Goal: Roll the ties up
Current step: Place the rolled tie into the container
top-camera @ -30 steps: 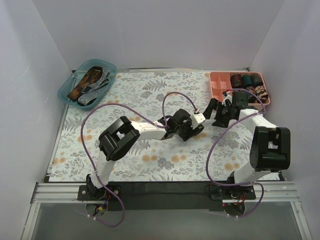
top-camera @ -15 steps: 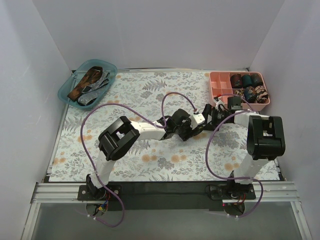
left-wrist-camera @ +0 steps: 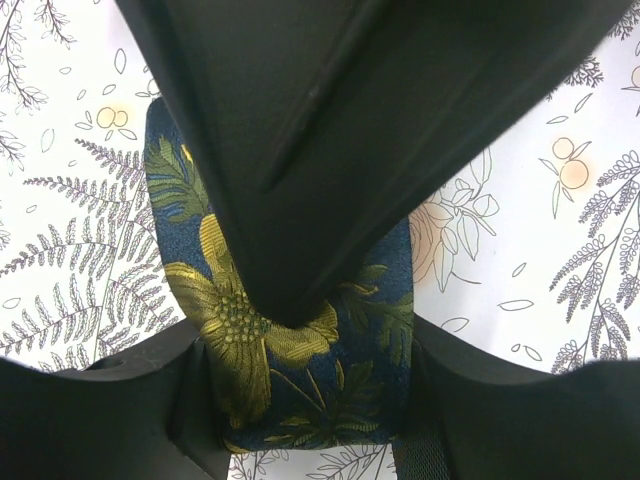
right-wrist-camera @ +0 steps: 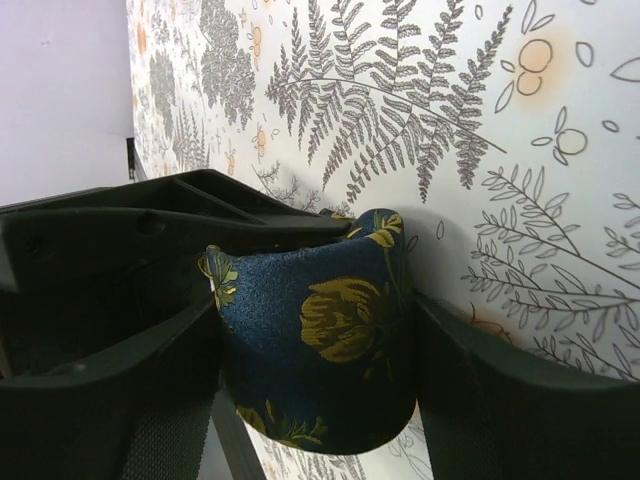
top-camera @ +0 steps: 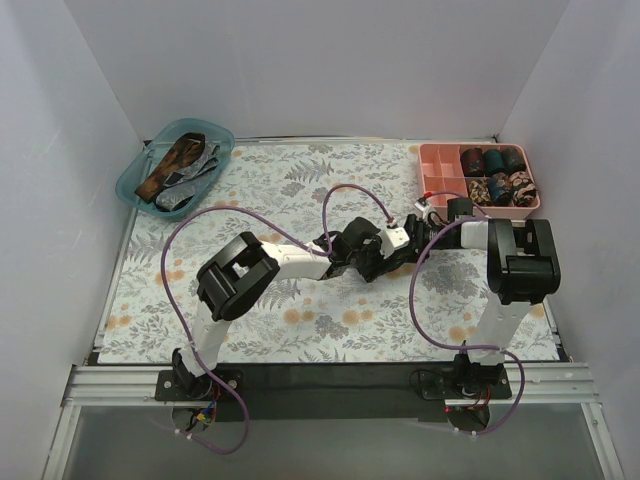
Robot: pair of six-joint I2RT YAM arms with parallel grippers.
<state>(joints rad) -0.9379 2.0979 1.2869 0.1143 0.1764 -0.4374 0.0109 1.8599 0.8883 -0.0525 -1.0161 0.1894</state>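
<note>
A rolled navy tie with yellow flowers (left-wrist-camera: 300, 340) sits between my two grippers just above the floral table cover. My left gripper (left-wrist-camera: 305, 400) is shut on it from both sides. My right gripper (right-wrist-camera: 315, 380) is shut on the same roll (right-wrist-camera: 320, 340), and its black body fills the top of the left wrist view. In the top view the left gripper (top-camera: 388, 262) and right gripper (top-camera: 420, 238) meet right of the table's middle, and the roll is hidden between them.
A teal basket (top-camera: 130, 182) at the back left holds several unrolled ties (top-camera: 178, 162). A pink divided tray (top-camera: 432, 172) at the back right holds several rolled ties (top-camera: 495, 160). Purple cables (top-camera: 345, 190) loop over both arms.
My right arm has folded in, and its gripper has moved left and closed in on the left gripper and the roll. The left arm has barely moved.
</note>
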